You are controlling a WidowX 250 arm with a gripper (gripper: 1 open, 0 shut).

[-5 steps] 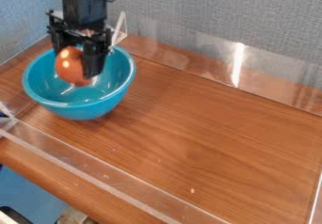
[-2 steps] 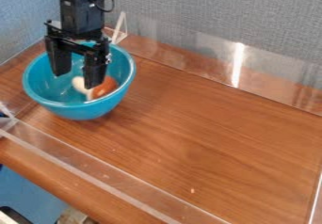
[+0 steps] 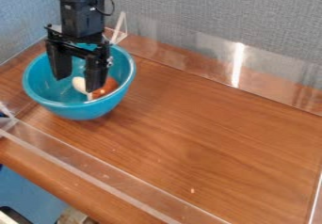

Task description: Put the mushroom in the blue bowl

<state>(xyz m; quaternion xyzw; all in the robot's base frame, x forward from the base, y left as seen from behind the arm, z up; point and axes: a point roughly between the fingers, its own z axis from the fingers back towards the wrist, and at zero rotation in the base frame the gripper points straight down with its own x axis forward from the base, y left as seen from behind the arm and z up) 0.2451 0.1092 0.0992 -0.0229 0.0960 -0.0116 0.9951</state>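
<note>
The blue bowl [image 3: 51,96] stands on the wooden table at the far left. Inside it lies the mushroom [image 3: 96,87], on its side, its cream stem toward the left and its orange-brown cap toward the right. My gripper [image 3: 78,66] hangs straight down over the bowl, directly above the mushroom, with its two black fingers [image 3: 56,62] spread wide and nothing between them. The fingers partly hide the mushroom.
A wooden table [image 3: 214,134] stretches to the right of the bowl. Low clear plastic walls [image 3: 239,63] run along its back and front edges. A grey-blue textured wall stands behind.
One second ago the gripper held the mushroom over the bowl. It has since opened, and the mushroom has dropped into the bowl and lies there.
</note>
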